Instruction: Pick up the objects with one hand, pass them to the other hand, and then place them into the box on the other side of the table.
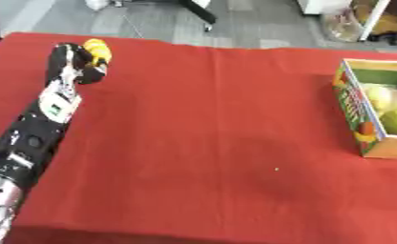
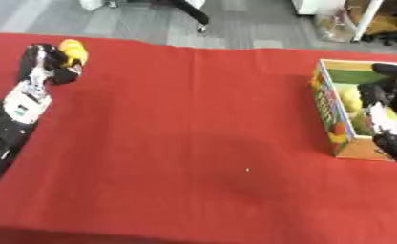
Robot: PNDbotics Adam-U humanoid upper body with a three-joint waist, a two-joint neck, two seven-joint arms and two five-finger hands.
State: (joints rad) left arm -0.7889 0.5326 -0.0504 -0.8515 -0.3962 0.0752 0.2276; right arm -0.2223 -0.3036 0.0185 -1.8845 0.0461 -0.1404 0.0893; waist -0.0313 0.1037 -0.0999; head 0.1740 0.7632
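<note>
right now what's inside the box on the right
The box holds pale yellow-green rounded items, probably fruit. The right hand hangs over its opening in the right eye view, covering part of the contents, so a count isn't possible.

one yellow object (image 1: 97, 50), one box (image 1: 350, 112), two robot hands (image 2: 51, 64)

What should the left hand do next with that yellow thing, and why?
Probably lift it and carry it toward the table's middle. The left hand is curled round the yellow object at the far left of the red table, while the right hand sits over the box on the right, so the handover has not happened.
</note>
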